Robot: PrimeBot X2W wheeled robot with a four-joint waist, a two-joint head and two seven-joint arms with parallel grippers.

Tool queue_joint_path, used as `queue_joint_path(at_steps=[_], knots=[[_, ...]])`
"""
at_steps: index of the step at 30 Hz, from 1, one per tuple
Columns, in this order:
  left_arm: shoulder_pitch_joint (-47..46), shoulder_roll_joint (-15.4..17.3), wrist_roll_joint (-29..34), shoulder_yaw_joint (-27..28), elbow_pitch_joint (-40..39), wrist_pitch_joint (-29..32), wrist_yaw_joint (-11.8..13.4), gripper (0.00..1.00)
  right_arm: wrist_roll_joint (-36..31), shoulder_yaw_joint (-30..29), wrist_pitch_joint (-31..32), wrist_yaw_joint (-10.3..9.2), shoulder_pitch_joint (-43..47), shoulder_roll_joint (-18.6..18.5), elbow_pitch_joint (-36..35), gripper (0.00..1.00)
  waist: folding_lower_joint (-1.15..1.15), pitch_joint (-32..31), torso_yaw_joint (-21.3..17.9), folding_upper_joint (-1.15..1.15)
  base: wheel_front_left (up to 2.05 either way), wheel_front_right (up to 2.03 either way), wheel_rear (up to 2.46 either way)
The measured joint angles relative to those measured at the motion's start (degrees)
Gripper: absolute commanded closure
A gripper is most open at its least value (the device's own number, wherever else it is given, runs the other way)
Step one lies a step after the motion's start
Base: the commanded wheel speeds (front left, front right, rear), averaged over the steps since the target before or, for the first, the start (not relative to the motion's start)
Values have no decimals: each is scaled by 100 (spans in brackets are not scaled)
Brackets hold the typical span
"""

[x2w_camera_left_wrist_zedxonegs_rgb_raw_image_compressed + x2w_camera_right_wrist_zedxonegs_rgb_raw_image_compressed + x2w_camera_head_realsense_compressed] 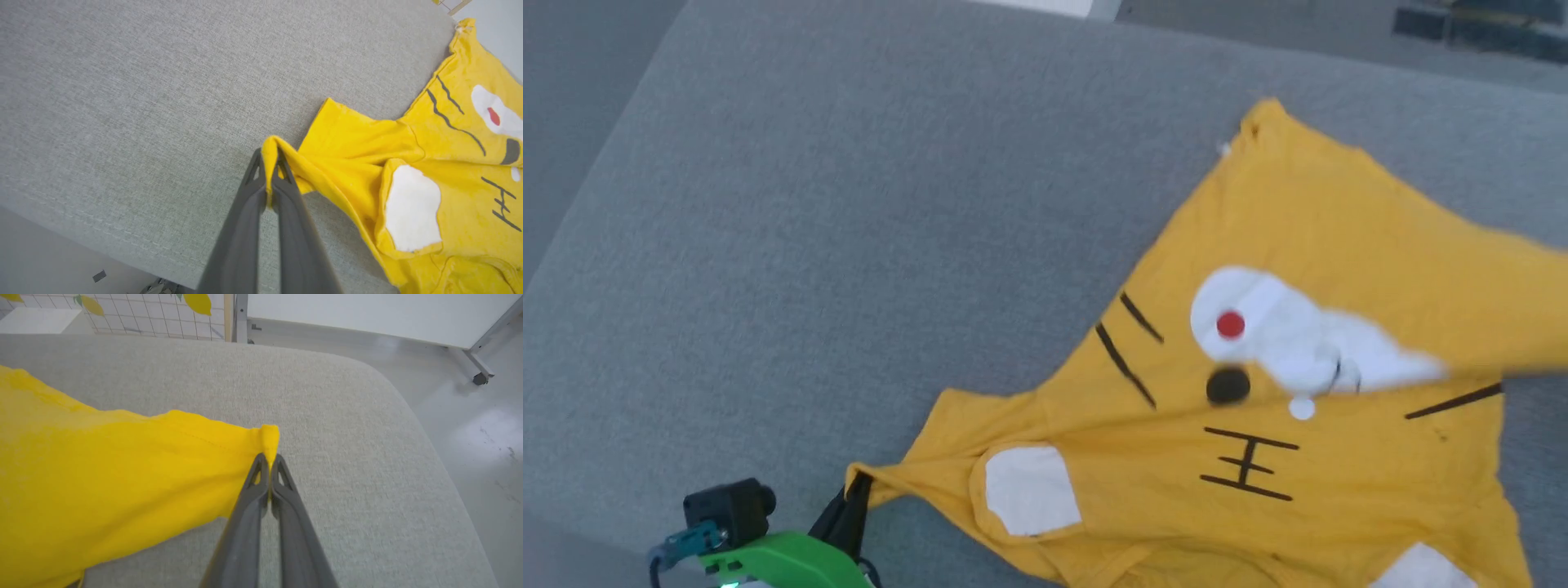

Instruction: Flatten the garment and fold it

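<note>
The yellow garment (1339, 229) lies print-up and wrinkled on the grey fabric surface (849, 204), towards its right side. The left gripper (269, 157) is closed, pinching a bunched edge of the cloth. The right gripper (269, 459) is clamped on another hemmed corner, held raised above the surface.

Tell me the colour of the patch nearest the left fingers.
The patch is white, on the yellow T-shirt; left wrist view shows it best.

A yellow T-shirt (1339, 229) is spread, partly creased, over the right part of a grey cloth-covered cushion (849, 245).
</note>
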Motion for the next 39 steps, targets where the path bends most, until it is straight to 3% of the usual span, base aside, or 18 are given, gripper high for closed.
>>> queue_joint_path(at_steps=[12,18,20,22,25,29,31,34,39], knots=[[236,107,-1,13,-229,154,118,100,563,-265,3455,0,1631,672,-788,100,0,-658,-694,0,0,0,0],[231,108,-1,-16,-244,172,118,100,870,-356,4069,-1,1819,931,-1049,100,0,-712,-782,0,0,0,0],[230,109,-1,-25,-244,172,118,100,894,-323,3946,-1,1857,968,-1155,1,0,-692,-767,0,0,0,0],[229,110,-1,-29,-243,172,118,100,894,-264,3618,-1,1864,978,-1276,0,0,-685,-753,0,0,0,0],[225,113,-1,-36,-234,172,118,100,932,-163,2651,0,1730,948,-1371,0,0,-681,-740,0,0,0,0],[194,112,-2,-69,-212,189,116,100,1366,125,985,-1,1116,922,-1295,0,0,-669,-695,0,0,0,0],[171,108,-10,-91,-201,188,94,100,1528,679,144,-1,810,740,-1180,0,0,-655,-663,0,0,0,0],[154,105,-16,-123,-175,183,71,100,1751,1467,-613,-1,483,480,-817,0,0,-622,-609,0,0,0,0],[43,102,-16,-167,-126,160,32,100,1883,2631,-962,-2,-226,78,1,0,0,-552,-475,0,0,0,0]])
